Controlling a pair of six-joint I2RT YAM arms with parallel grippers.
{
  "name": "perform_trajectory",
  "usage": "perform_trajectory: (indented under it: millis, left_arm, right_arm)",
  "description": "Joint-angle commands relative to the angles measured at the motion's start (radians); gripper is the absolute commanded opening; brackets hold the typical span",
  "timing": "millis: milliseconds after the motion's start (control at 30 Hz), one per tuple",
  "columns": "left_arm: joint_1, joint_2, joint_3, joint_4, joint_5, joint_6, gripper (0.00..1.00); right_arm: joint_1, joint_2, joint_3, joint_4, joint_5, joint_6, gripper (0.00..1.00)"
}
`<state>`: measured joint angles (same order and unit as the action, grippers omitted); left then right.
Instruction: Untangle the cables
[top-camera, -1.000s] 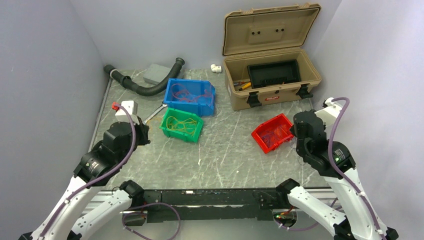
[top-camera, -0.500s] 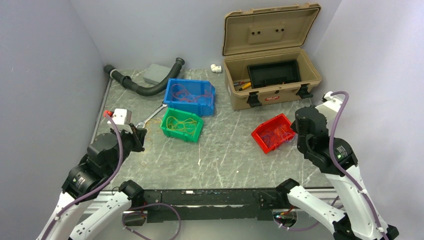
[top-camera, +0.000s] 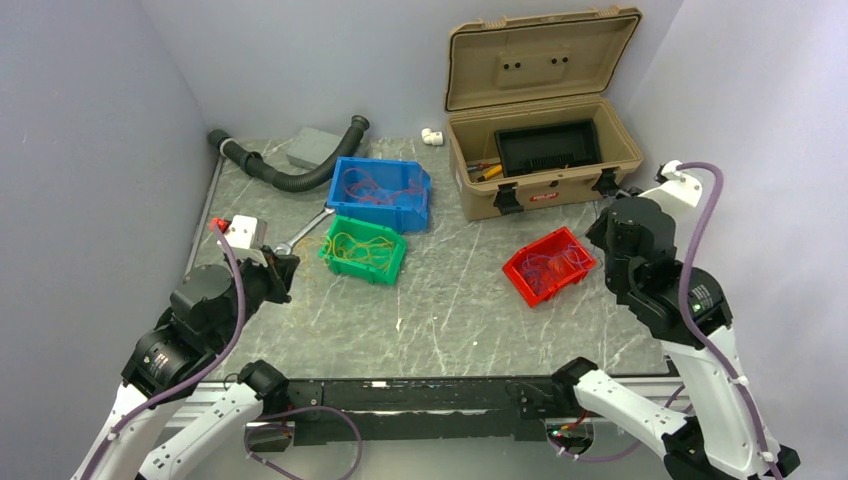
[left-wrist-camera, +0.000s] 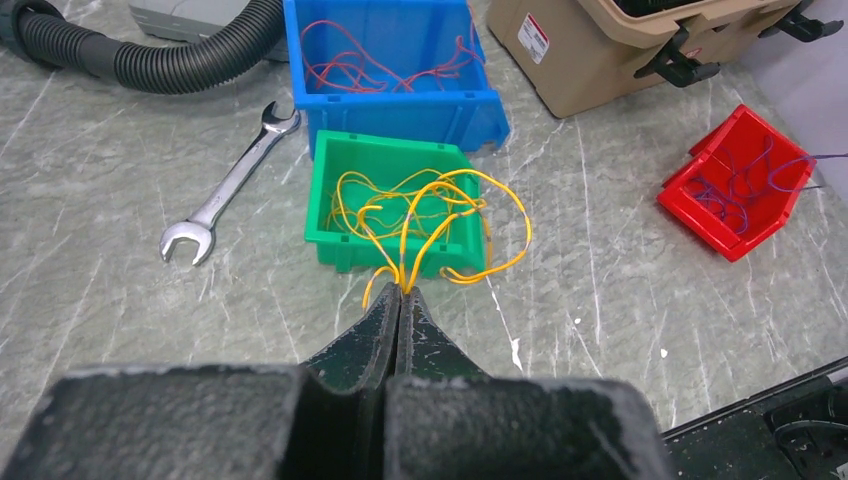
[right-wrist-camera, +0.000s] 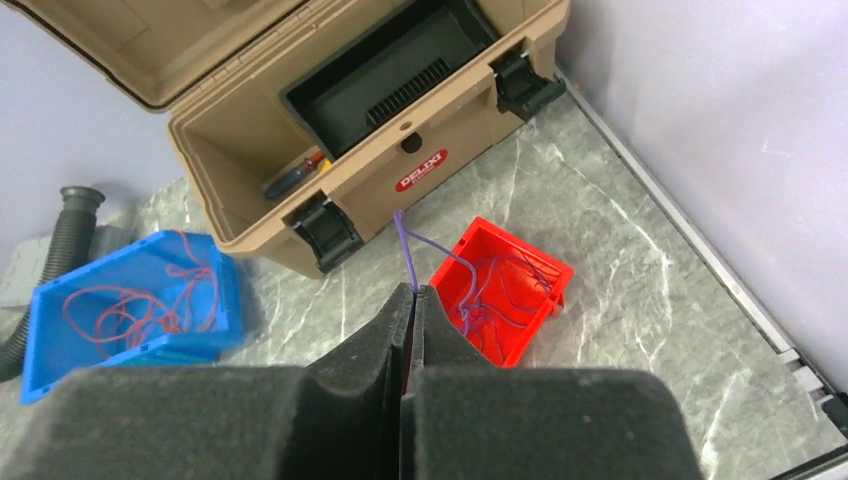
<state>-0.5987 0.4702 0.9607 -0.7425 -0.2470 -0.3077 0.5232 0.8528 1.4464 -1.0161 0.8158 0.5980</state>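
Note:
My left gripper (left-wrist-camera: 402, 290) is shut on a bunch of thin yellow cables (left-wrist-camera: 430, 205). They loop up out of the green bin (left-wrist-camera: 385, 150) just ahead of the fingertips. In the top view the left gripper (top-camera: 283, 268) is left of the green bin (top-camera: 338, 262). My right gripper (right-wrist-camera: 413, 290) is shut on a thin purple cable (right-wrist-camera: 406, 245) that runs down into the tangle in the red bin (right-wrist-camera: 500, 232). In the top view the right gripper (top-camera: 603, 238) is just right of the red bin (top-camera: 520, 270). Red cables (left-wrist-camera: 370, 70) lie in the blue bin (left-wrist-camera: 400, 105).
An open tan toolbox (top-camera: 540, 190) stands at the back right. A black corrugated hose (top-camera: 290, 178) and a grey box (top-camera: 315, 148) are at the back left. A wrench (left-wrist-camera: 225, 190) lies left of the green bin.
My left arm has stayed almost still with the yellow cables in its grip. My right arm has moved up with the purple cable.

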Motion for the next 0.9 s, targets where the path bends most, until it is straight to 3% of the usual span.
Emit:
perform_trajectory:
  millis: [0,333,467,733,867]
  left_arm:
    - [0.004,0.007,0.038,0.043,0.026,0.011,0.0]
    - [0.004,0.052,0.066,0.052,0.02,0.042,0.0]
    - [0.005,0.077,0.071,0.073,0.017,0.061,0.0]
    - [0.004,0.143,0.067,0.125,0.025,0.083,0.0]
    - [0.004,0.171,0.067,0.147,0.028,0.094,0.0]
  right_arm:
    - [-0.003,-0.009,-0.11,0.101,-0.024,-0.029,0.0]
    - [-0.013,0.048,-0.403,0.236,0.065,0.062,0.0]
    - [-0.088,0.077,-0.512,0.399,-0.067,0.01,0.0]
    - [-0.331,0.202,-0.613,0.54,-0.287,0.043,0.0]
    - [-0.388,0.261,-0.655,0.605,-0.362,0.076,0.0]
